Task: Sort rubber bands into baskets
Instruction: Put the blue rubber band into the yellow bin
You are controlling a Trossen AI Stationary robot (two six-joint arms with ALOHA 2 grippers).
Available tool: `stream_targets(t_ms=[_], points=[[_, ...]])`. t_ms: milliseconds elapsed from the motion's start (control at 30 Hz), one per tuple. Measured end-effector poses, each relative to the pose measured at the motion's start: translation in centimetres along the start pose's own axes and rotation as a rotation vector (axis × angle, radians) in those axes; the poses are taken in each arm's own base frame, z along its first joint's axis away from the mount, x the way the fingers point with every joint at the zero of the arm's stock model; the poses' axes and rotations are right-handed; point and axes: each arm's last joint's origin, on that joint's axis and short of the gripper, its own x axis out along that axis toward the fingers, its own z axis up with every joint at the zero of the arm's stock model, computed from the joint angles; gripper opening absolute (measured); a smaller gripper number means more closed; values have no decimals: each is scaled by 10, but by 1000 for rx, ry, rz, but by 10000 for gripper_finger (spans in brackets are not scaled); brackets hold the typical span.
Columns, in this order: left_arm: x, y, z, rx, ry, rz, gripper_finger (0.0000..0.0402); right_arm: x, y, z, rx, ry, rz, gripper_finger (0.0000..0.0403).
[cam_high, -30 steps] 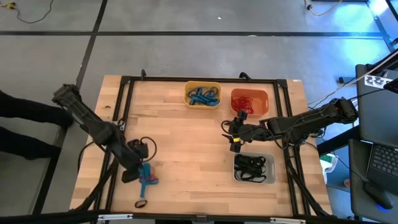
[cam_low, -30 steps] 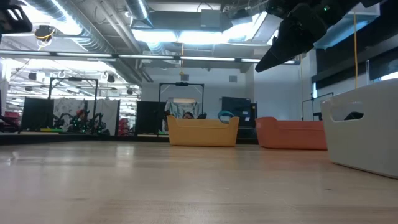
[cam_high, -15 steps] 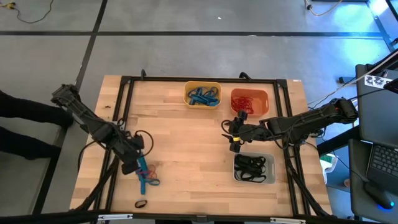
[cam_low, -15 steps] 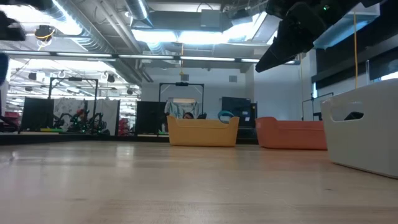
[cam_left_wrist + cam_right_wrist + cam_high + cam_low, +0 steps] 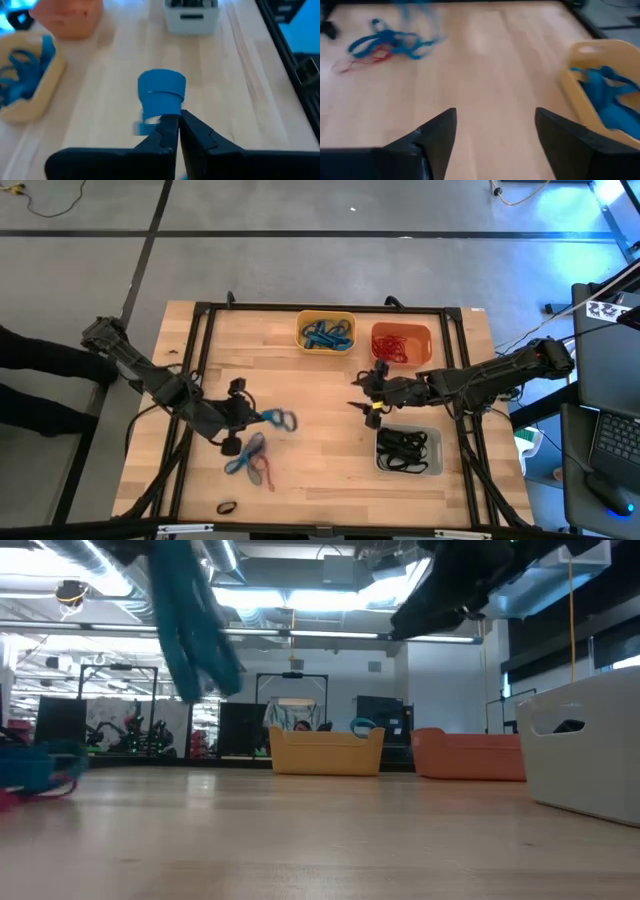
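Observation:
My left gripper (image 5: 256, 417) (image 5: 178, 121) hovers over the table's left half, shut on a blue rubber band (image 5: 280, 419) (image 5: 161, 91). Below it, a loose heap of blue and red rubber bands (image 5: 250, 459) (image 5: 384, 42) lies on the wood. A lone black band (image 5: 227, 507) lies near the front edge. Along the far edge stand the yellow basket (image 5: 326, 331) with blue bands and the orange basket (image 5: 401, 342) with red ones. The grey basket (image 5: 408, 450) holds black bands. My right gripper (image 5: 356, 393) (image 5: 495, 131) is open in the air near the middle, holding nothing. My left gripper pinches one end of the blue band (image 5: 159, 118) between its two fingertips. The fingers slant downward toward the table's right side. The rest of the loop sticks out beyond the fingertips, lifted clear of the table and of the heap.
A black frame rail (image 5: 196, 350) runs around the tabletop. Bare wood (image 5: 310, 430) lies between the heap and the grey basket. A person's dark trouser legs show off the table's left edge, and a laptop (image 5: 610, 440) sits beyond the right edge.
My left gripper has risen from the heap and swung toward the table's right and far side, rolling its wrist and carrying the blue band clear of the table. The heap left behind has spread out, and a red band now shows in it.

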Motion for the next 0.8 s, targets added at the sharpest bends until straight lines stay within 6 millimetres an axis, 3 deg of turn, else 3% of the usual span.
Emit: stream_targets(t_ms=[233,533,800], points=[[21,12,8,22,-135,43,10,27,13,4,-60,-105,95,317],[44,27,3,45,-253,103,10,63,26,3,-93,-272,122,321],[69,27,2,57,-350,117,11,78,30,-1,-96,-324,111,321]])
